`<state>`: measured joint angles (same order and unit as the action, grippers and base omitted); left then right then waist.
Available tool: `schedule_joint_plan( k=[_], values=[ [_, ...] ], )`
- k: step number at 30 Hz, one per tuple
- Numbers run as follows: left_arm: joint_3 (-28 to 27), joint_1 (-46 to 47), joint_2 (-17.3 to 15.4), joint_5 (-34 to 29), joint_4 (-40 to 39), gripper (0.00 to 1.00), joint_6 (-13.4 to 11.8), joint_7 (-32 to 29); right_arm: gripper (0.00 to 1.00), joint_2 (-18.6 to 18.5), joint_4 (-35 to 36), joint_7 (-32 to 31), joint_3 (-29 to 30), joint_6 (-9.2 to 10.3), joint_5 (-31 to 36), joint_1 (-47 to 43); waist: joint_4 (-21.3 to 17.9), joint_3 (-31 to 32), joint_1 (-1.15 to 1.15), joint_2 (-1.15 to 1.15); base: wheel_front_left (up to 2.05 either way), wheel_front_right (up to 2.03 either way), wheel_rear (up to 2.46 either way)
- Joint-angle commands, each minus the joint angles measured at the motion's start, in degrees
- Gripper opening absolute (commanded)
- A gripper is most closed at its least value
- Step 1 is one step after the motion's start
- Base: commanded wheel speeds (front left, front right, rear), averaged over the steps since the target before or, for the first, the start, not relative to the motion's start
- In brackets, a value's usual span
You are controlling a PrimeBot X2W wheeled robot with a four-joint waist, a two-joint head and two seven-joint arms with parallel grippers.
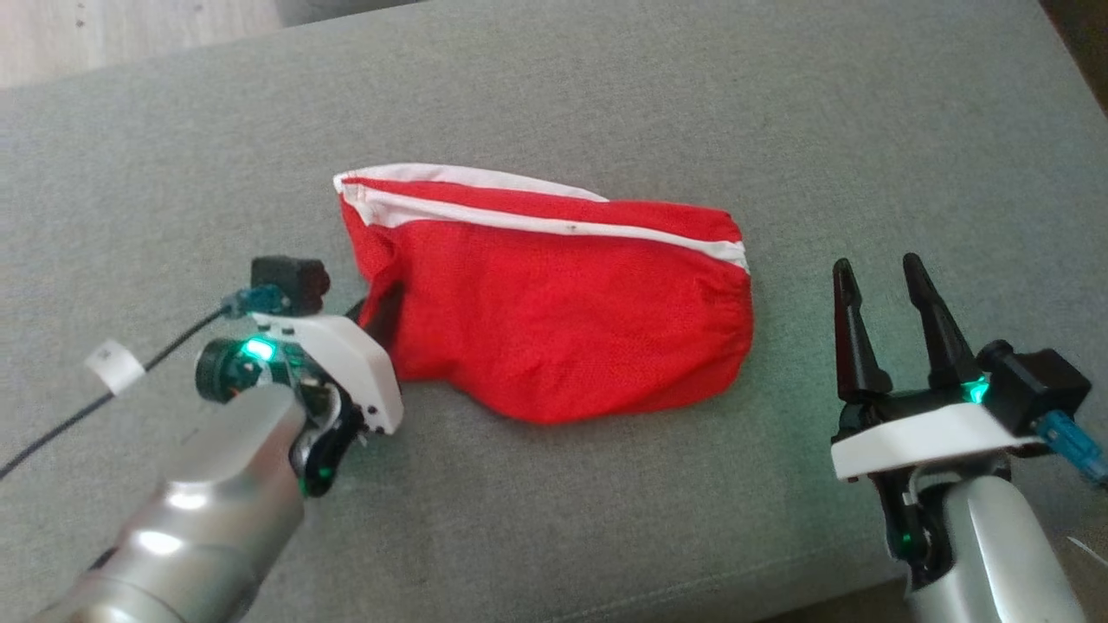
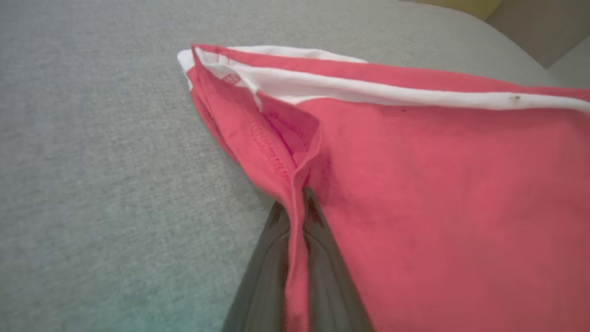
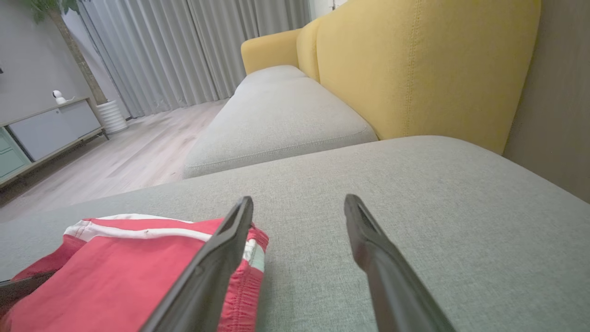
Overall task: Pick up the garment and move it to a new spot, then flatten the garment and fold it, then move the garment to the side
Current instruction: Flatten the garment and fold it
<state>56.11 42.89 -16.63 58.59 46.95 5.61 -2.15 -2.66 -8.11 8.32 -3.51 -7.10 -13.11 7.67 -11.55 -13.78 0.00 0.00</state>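
Note:
The garment [image 1: 554,303] is a red piece with white stripes, lying bunched in the middle of a grey cushion [image 1: 606,104]. My left gripper [image 1: 381,316] is at the garment's left edge. In the left wrist view its two dark fingers [image 2: 318,249] are pinched together on a fold of the garment's red hem [image 2: 295,184]. My right gripper [image 1: 879,285] stands open to the right of the garment, apart from it, with nothing between its fingers [image 3: 221,258]. The garment's gathered right edge [image 3: 244,276] lies just left of that gripper.
A black cable with a white tag [image 1: 112,365] trails from the left wrist across the cushion. A yellow sofa back [image 3: 415,69] and a second grey seat [image 3: 281,110] lie beyond. Wooden floor [image 3: 133,147], curtains and a low cabinet [image 3: 50,129] stand further off.

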Motion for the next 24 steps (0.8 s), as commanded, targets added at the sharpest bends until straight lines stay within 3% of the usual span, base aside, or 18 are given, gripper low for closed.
schedule_joint_plan(
  k=[1, 11, 17, 23, 24],
  values=[
    [-1.2, -0.1, -0.9, 0.0, -1.6, 0.00, -0.3, 1.6, 1.00, -0.2, 1.5, 0.6, -0.9, -0.39, -0.4, 0.8, 0.7, 0.7, 0.00, 0.00, 0.00, 0.00, 0.00],
    [-4.6, -6.6, -4.9, 2.7, -11.1, 0.00, -4.7, 5.8, 1.00, -0.2, 1.2, 0.8, 2.0, -0.39, 0.2, -0.6, 5.0, 3.3, 0.00, 0.00, 0.00, 0.00, 0.00],
    [-5.9, -13.8, -8.3, 5.0, -21.3, 0.00, -9.6, 5.8, 1.00, -0.2, 1.5, 0.2, 2.6, -0.39, 0.7, -1.0, 7.3, 4.0, 0.00, 0.00, 0.00, 0.00, 0.00],
    [-7.3, -19.6, -9.6, 7.2, -27.3, 0.00, -13.5, 7.3, 1.00, -0.2, 1.6, -0.6, 2.7, -0.39, 1.0, -1.1, 7.9, 4.4, 0.00, 0.00, 0.00, 0.00, 0.00],
    [-7.6, -20.1, -9.5, 7.3, -27.9, 0.20, -13.8, 7.9, 1.00, -0.2, 1.6, -0.7, 2.7, -0.39, 1.0, -1.1, 8.0, 4.6, 0.00, 0.00, 0.00, 0.00, 0.00]
  ],
)
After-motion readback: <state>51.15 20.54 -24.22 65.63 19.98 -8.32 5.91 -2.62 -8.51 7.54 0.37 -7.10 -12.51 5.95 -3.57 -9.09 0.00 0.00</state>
